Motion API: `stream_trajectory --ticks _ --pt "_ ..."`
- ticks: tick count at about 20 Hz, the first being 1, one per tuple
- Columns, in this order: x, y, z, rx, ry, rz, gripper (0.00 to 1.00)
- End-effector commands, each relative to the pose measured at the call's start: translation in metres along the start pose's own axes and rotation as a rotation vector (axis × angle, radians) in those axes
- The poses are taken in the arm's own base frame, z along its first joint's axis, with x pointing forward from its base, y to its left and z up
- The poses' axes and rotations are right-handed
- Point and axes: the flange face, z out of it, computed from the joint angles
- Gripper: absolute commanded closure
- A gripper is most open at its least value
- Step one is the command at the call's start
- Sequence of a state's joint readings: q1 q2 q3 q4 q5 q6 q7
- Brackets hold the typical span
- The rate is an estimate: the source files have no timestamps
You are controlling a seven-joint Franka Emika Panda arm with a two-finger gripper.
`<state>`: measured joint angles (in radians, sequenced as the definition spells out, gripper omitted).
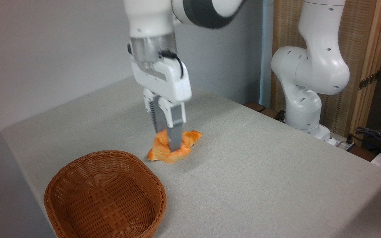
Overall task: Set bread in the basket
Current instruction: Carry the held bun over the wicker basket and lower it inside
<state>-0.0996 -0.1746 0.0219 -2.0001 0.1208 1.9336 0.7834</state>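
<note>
While the gripper [168, 145] stands vertical with fingers clamped on the bread [174, 149], the bun hangs above the table [260, 172]. Its long axis runs lower-left to upper-right, beside the basket [104, 195].

A grey cloth-covered worktop [243, 172] carries a brown wicker basket [104, 196] at seven o'clock, and an orange bun [164, 153] hangs in the air just beyond its rim, toward one o'clock.

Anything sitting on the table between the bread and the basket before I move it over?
Nothing. The camera view shows only bare grey tablecloth between the bread and the basket rim. The gripper is up in the air, holding the bread.
</note>
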Motion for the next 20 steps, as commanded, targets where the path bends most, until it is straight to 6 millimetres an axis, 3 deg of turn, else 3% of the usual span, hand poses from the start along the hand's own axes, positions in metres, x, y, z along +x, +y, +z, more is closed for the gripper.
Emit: stream_trajectory --ticks 1,4,9,12,14,18,20 --pt "0.048 -0.048 0.001 0.022 -0.011 -0.004 0.5" --pt "0.07 -0.073 0.015 0.049 -0.034 0.005 0.49" --pt "0.096 -0.082 0.068 0.058 -0.085 0.051 0.35" --pt "0.104 -0.084 0.085 0.081 -0.093 0.074 0.1" --pt "0.107 -0.086 0.095 0.098 -0.106 0.091 0.02" --pt "0.111 -0.09 0.111 0.113 -0.099 0.096 0.0" --pt "0.111 -0.091 0.109 0.116 -0.097 0.09 0.0"
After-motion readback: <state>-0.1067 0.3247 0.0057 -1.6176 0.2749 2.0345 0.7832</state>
